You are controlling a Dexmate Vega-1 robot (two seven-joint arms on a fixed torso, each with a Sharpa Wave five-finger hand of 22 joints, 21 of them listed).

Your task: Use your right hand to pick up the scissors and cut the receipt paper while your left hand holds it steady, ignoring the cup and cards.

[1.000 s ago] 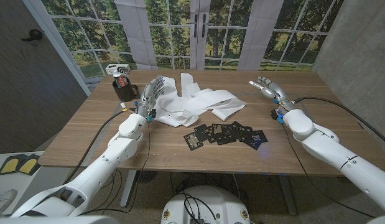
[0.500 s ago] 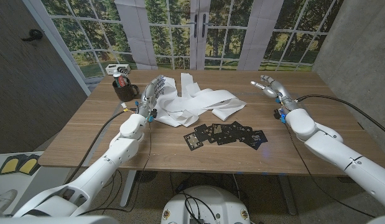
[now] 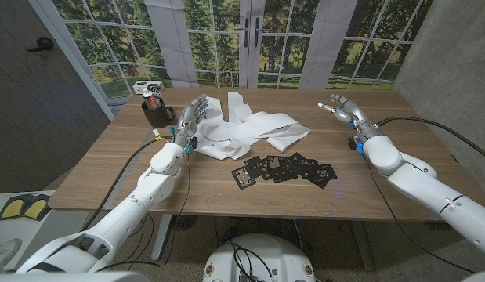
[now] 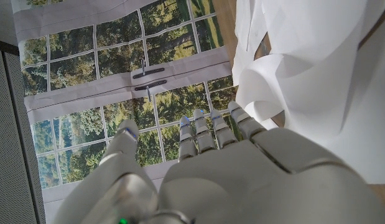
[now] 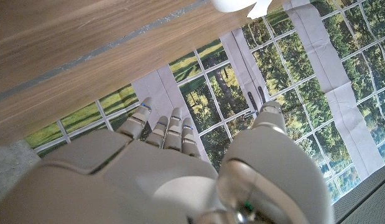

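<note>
receipt paper (image 3: pixel 246 130): loose white heap mid-table, long axis running left-right, tail strip pointing to far edge
cards (image 3: pixel 285 168): black, scattered on near side of heap, to be ignored
left hand (image 3: pixel 191 119): fingers spread, holds nothing, at heap's left edge, prob to steady it
right hand (image 3: pixel 342 109): fingers apart, empty, well apart from paper
cup (image 3: pixel 156 111): dark, far left; scissors may be inside, can't tell

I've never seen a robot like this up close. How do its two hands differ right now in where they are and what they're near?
The left hand sits at the edge of the white paper, close to the dark cup; the right hand is over bare table, apart from the paper. The left hand's fingers point up the table; the right hand's point toward the paper. Both hold nothing, fingers apart.
</note>
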